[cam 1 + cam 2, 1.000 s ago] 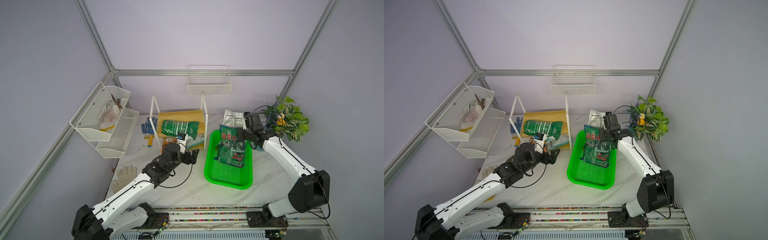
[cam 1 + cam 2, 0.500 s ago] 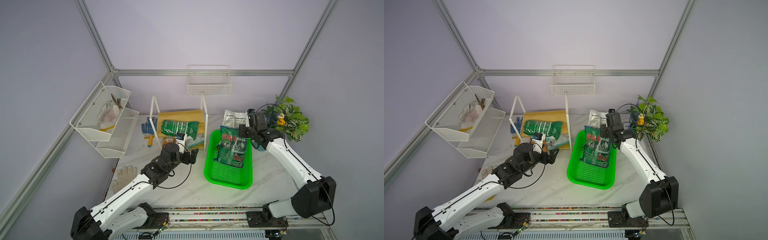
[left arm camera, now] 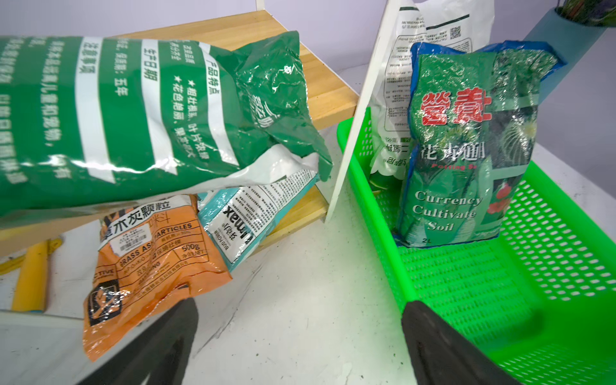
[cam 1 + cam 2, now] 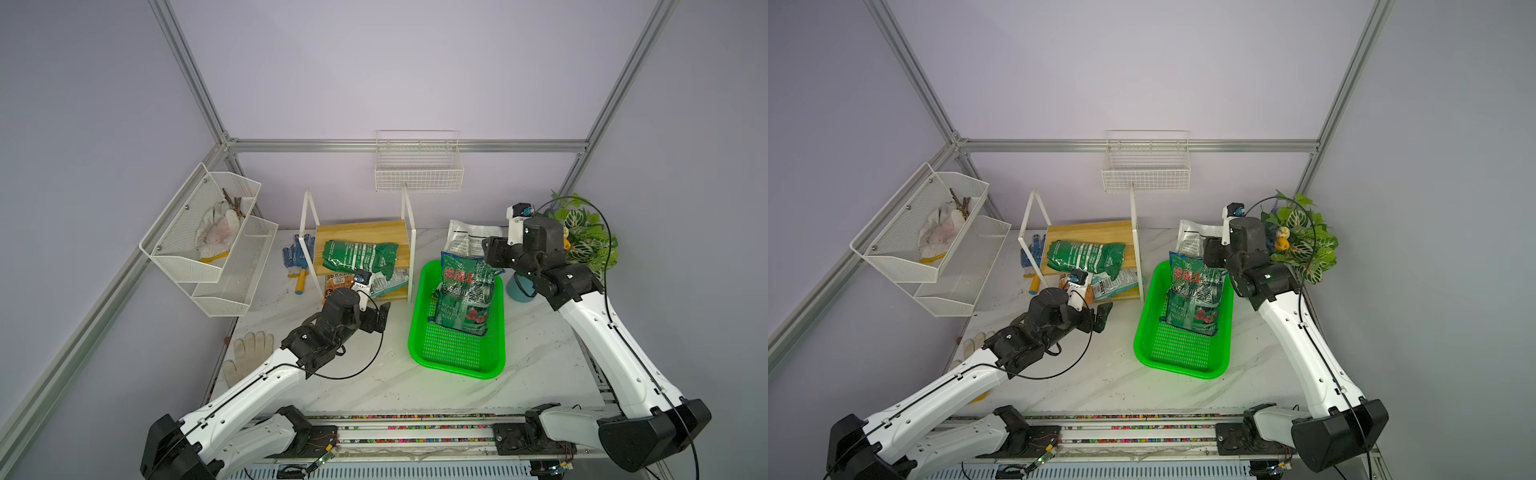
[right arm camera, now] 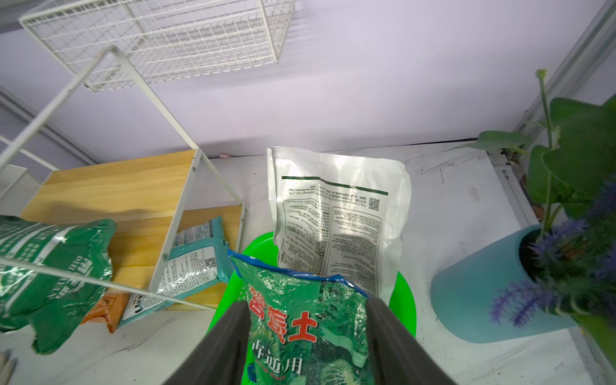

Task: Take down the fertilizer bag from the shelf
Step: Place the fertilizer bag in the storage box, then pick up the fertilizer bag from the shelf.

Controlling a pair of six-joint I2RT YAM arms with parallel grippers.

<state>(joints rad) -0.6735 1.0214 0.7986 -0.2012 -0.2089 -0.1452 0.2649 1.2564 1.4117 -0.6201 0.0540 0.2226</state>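
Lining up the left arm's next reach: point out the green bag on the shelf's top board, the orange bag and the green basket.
green bag point(image 4: 359, 257), top view, middle of its printed face.
orange bag point(image 3: 150, 263), left wrist view, its front label.
green basket point(image 4: 457, 353), top view, bare mesh floor.

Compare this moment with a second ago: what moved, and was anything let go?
The right gripper opened its jaws, letting go of the potting soil bag, which now leans upright in the green basket; the arm drew back slightly. The left gripper, open, and the green bag on the shelf stayed put.
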